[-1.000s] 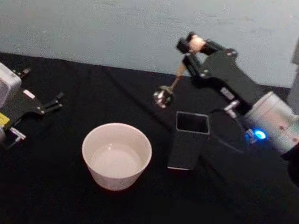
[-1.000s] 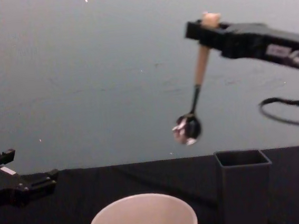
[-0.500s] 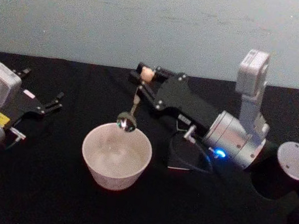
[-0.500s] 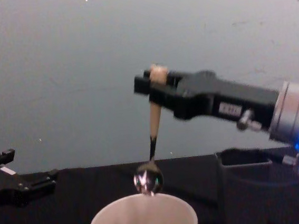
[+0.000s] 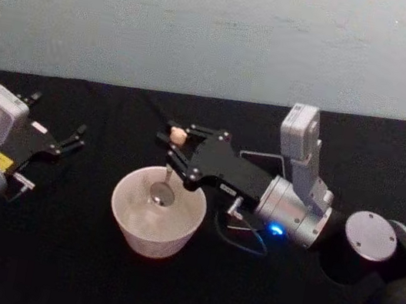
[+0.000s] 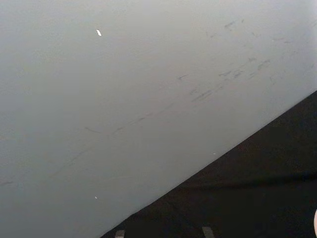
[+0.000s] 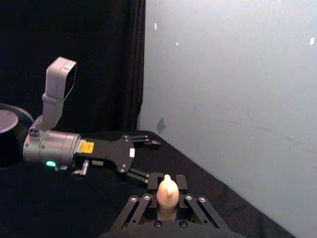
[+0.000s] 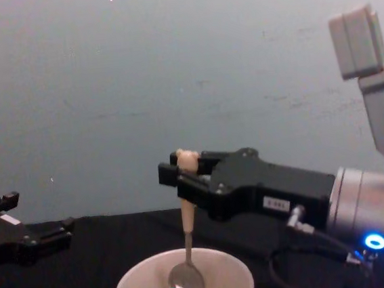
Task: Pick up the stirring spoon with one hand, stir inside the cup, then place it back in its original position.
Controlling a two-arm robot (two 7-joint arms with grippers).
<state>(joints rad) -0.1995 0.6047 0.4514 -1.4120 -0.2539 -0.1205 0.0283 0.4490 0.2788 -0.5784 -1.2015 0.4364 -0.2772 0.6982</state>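
Inside round cream cup [image 5: 147,241], shiny metal spoon [image 5: 160,191].

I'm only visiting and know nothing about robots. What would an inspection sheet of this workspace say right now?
Surface: table under a black cloth.
Job's things: stirring spoon hangs nearly upright, its metal bowl down inside the cup.
Clutter: nothing seen.
Grippers: right gripper shut on the spoon's handle just below the bear head, above the cup; left gripper open, parked at the table's left.
Cables: black cable loop by the right wrist, beside the cup.
Surroundings: plain pale wall behind.
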